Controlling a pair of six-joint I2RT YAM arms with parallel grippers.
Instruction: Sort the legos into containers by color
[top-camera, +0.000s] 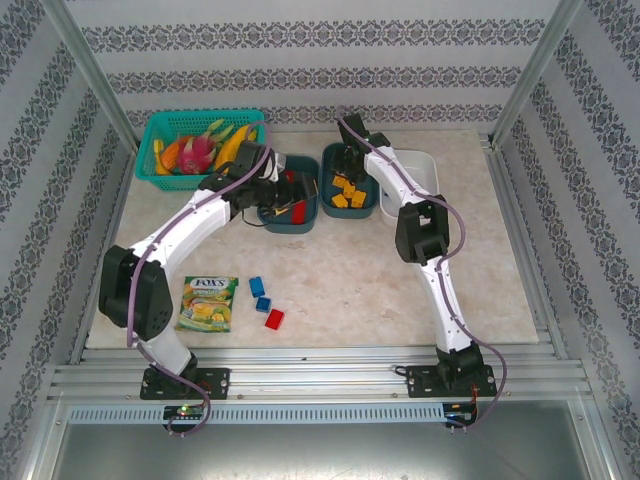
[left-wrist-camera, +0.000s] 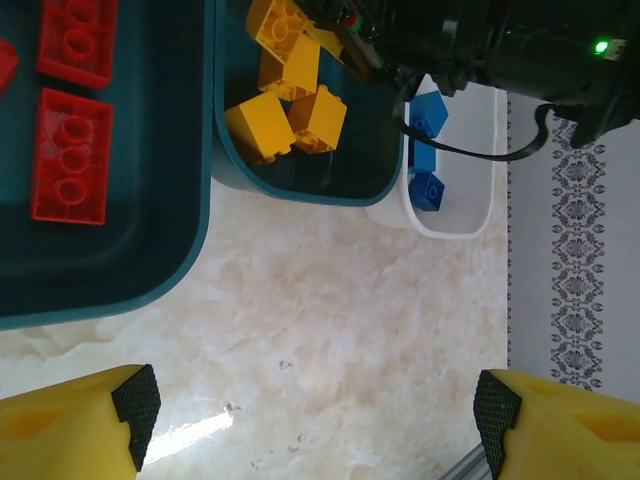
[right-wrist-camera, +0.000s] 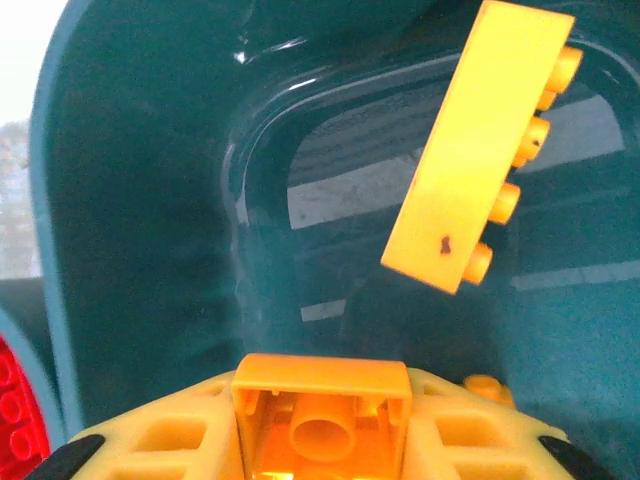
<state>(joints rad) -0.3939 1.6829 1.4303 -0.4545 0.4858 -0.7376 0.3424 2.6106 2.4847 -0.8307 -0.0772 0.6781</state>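
The table (left-wrist-camera: 330, 330) is smooth, marble-patterned, with a soft sheen. The teal tubs (right-wrist-camera: 130, 200) are glossy plastic that mirrors light; the white tub (left-wrist-camera: 450, 222) is smooth plastic. The red bricks (left-wrist-camera: 70, 155) and yellow brick (right-wrist-camera: 470, 150) are smooth, lightly shiny plastic. The orange brick (right-wrist-camera: 320, 420) clamped in the right gripper (right-wrist-camera: 320, 445) glows faintly translucent. The left gripper (left-wrist-camera: 320, 420) has matt yellow plastic fingers (left-wrist-camera: 50, 440) with rough black pads (left-wrist-camera: 135, 400). The frame (top-camera: 300, 375) is metal, the packet (top-camera: 208, 303) glossy.
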